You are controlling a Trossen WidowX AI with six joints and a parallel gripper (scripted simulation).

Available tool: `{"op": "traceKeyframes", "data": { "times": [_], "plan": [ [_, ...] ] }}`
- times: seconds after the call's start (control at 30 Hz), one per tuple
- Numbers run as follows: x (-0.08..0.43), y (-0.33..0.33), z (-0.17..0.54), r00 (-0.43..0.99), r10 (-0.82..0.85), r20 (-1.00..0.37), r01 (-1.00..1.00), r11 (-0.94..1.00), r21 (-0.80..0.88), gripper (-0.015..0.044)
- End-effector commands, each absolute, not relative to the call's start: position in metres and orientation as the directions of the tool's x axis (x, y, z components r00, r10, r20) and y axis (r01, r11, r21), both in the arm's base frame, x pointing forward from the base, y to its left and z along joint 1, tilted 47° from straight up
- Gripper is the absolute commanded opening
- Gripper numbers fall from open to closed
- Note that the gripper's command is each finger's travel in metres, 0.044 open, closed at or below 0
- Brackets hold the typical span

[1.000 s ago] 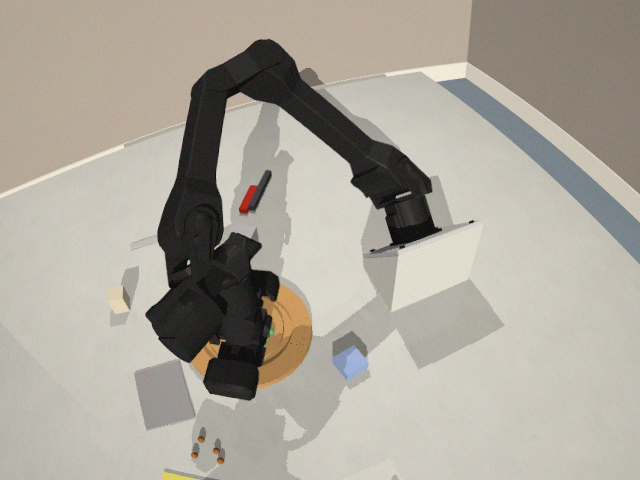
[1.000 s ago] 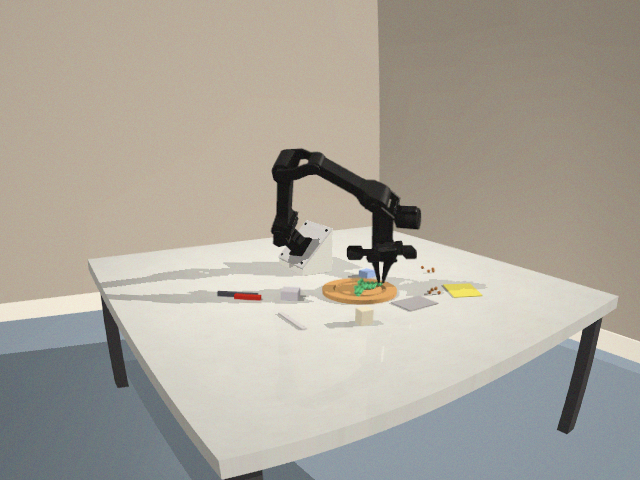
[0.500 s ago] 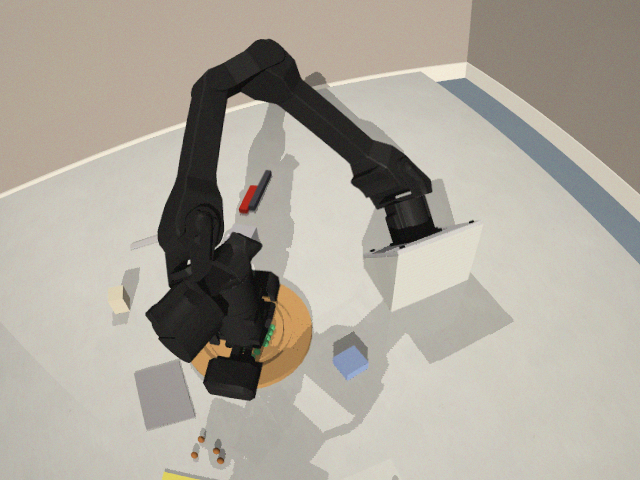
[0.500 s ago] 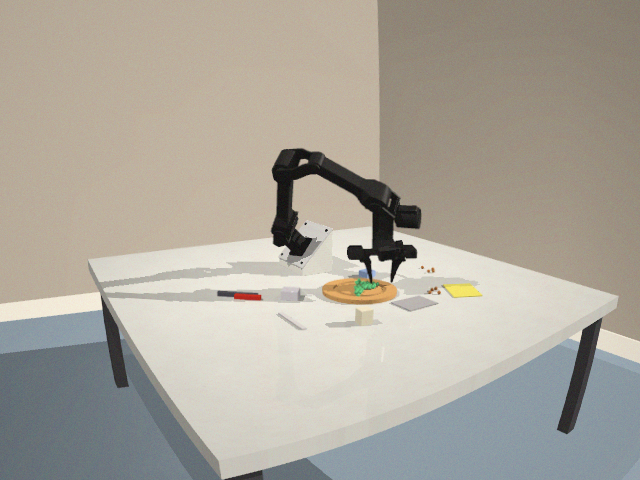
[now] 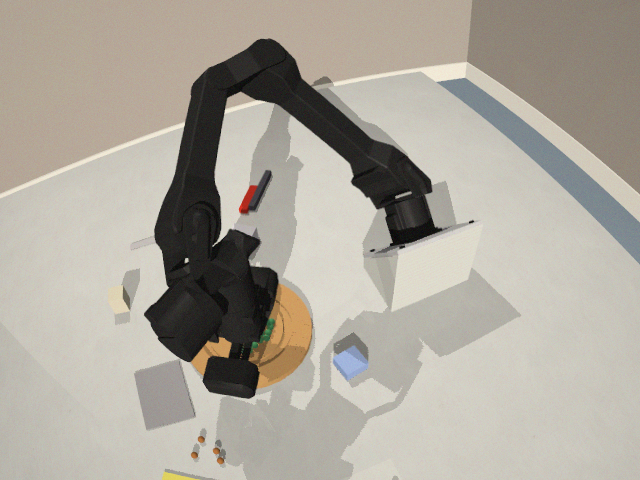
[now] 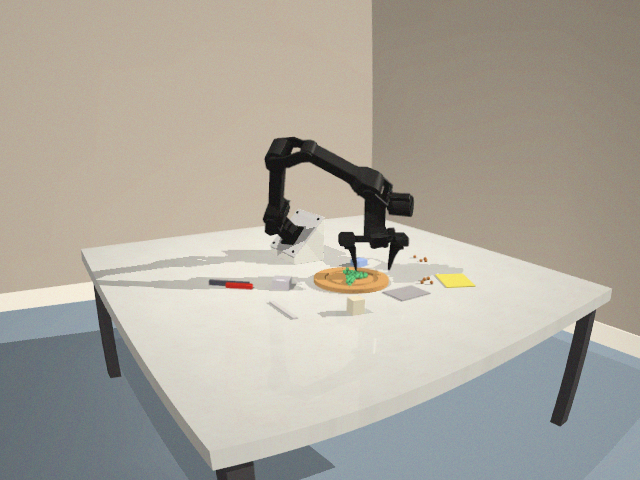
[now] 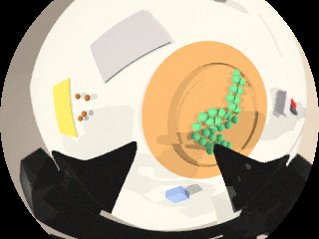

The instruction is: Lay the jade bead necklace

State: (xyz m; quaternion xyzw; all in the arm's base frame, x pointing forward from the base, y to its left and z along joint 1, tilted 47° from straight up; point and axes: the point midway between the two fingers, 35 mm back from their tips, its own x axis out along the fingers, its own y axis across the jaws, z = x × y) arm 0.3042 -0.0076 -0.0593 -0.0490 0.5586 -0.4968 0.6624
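Observation:
The round orange-brown bead board (image 5: pixel 299 317) (image 6: pixel 321 281) (image 7: pixel 161 90) lies flat on the table, with a ring groove in its top. The green jade bead necklace (image 5: pixel 270 322) (image 6: pixel 356 276) (image 7: pixel 211 113) lies on it, bunched into a clump with a narrow doubled strand. In the wrist view the strand reaches up to the right and the clump lies across the area inside the groove, not around the ring. My gripper (image 6: pixel 372 269) (image 7: pixel 175 145) is wide open and empty, just above the board; one fingertip overlaps the clump's edge in the wrist view. The arm hides part of the necklace in the top view.
A grey flat plate (image 5: pixel 164 395) (image 6: pixel 406 293) (image 7: pixel 131 45) lies beside the board. A blue block (image 5: pixel 350 363) (image 7: pixel 176 194), a cream block (image 5: pixel 118 299) (image 6: pixel 355 305), a red bar (image 5: pixel 248 198) (image 6: pixel 239 285), a yellow sheet (image 6: pixel 454 280) (image 7: pixel 65 109) and several small brown balls lie around.

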Motion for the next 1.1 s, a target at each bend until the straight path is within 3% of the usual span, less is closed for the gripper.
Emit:
{"op": "traceKeyframes", "data": {
  "times": [0.0, 0.77, 0.8, 0.87, 1.07],
  "plan": [
    [0.304, -0.007, -0.06, -0.122, -0.71, -0.693, 0.605, 0.5, -0.619, 0.044],
    [0.304, -0.007, -0.06, -0.122, -0.71, -0.693, 0.605, 0.5, -0.619, 0.044],
    [0.304, -0.007, -0.059, -0.122, -0.71, -0.693, 0.593, 0.508, -0.625, 0.0414],
    [0.305, -0.008, -0.054, -0.122, -0.71, -0.693, 0.486, 0.566, -0.666, 0.038],
    [0.308, -0.013, -0.029, -0.122, -0.711, -0.693, -0.067, 0.702, -0.709, 0.038]
  ]
}}
